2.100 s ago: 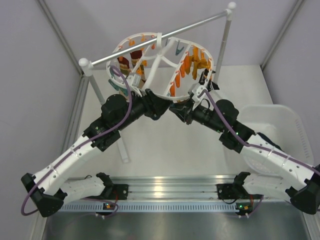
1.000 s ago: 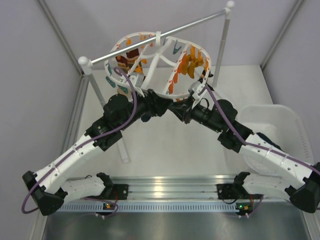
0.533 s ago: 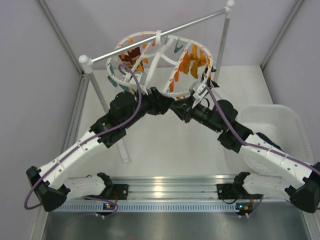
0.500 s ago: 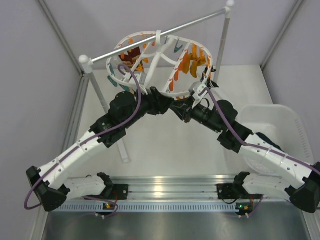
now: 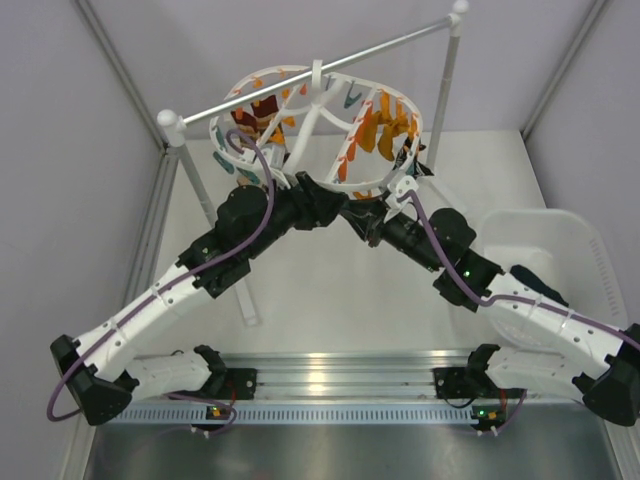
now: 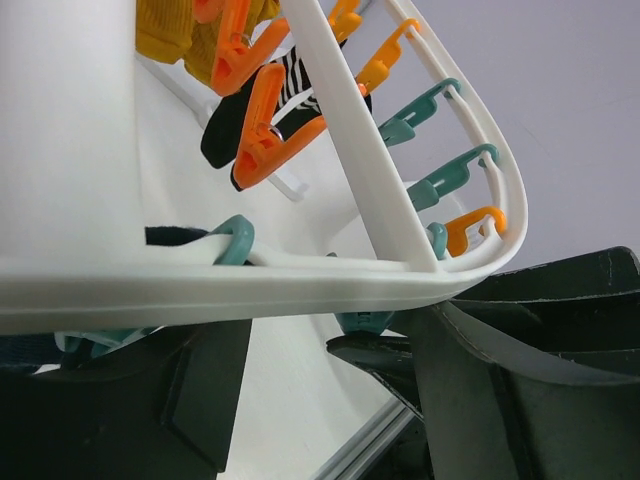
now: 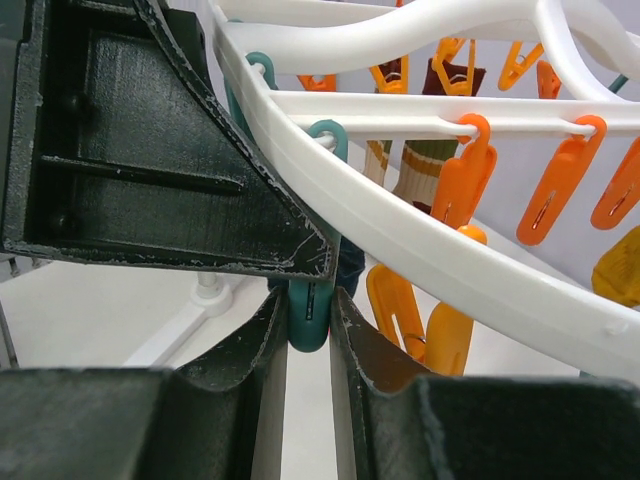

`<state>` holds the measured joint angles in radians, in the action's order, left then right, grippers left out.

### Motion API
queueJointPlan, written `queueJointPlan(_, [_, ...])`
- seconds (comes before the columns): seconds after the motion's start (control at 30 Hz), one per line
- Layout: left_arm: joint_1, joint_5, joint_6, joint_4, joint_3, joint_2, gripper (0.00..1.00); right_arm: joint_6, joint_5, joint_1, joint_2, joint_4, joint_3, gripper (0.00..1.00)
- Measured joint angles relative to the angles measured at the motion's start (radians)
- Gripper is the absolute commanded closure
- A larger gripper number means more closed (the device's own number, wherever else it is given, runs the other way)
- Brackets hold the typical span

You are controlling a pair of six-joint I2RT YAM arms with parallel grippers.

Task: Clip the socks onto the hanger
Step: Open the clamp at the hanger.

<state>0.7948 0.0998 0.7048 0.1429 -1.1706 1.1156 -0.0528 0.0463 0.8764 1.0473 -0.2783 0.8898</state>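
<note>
Two tools at hanger [image 7: 430, 255] | right tool [image 7: 308, 322] is pinching teal clip [image 7: 310, 298] | left tool [image 6: 340, 345], jaws apart, is straddling hanger | next: seating sock [image 7: 351, 266] in clip

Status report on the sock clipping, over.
Right fingers shut on teal clip under hanger rim. Left fingers open, rim lying across them. Dark fabric behind the clip, likely a sock. No obstruction seen.

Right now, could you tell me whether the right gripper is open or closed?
Shut on a teal clip: the fingers of the right gripper press its sides just under the hanger rim.
</note>
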Motion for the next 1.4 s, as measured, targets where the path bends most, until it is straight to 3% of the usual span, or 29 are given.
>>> queueJointPlan(0.13, [0.000,0.015,0.005,-0.055,0.054,-0.036,0.30,0.000,0.004,0.006,0.000,-0.007,0.000,1.00])
queueJointPlan(0.43, [0.000,0.014,-0.012,-0.158,0.116,-0.060,0.41,-0.018,0.006,0.014,0.001,-0.052,-0.026,1.00])
queueJointPlan(0.67, [0.006,-0.008,-0.027,-0.203,0.120,-0.060,0.74,-0.034,0.006,0.018,0.003,-0.060,-0.027,1.00])
queueJointPlan(0.7, [0.006,-0.009,-0.027,-0.204,0.121,-0.060,0.83,-0.034,0.006,0.018,0.003,-0.059,-0.027,0.98])
queueJointPlan(0.73, [0.006,-0.008,-0.027,-0.203,0.121,-0.060,0.87,-0.035,0.006,0.018,0.003,-0.058,-0.027,0.81])
queueJointPlan(0.83, [0.006,-0.002,-0.027,-0.208,0.125,-0.060,1.00,-0.041,0.016,0.019,0.002,-0.044,-0.027,0.56])
queueJointPlan(1.03, [-0.007,0.042,-0.027,-0.250,0.129,-0.064,1.00,-0.048,0.063,0.045,-0.018,0.133,-0.037,0.31])
queueJointPlan(1.13, [-0.008,0.051,-0.031,-0.257,0.133,-0.069,1.00,-0.047,0.072,0.045,-0.067,0.211,-0.068,0.22])
queueJointPlan(1.4, [-0.011,0.055,-0.052,-0.271,0.149,-0.076,1.00,-0.014,0.095,-0.040,-0.129,0.399,-0.066,0.11])
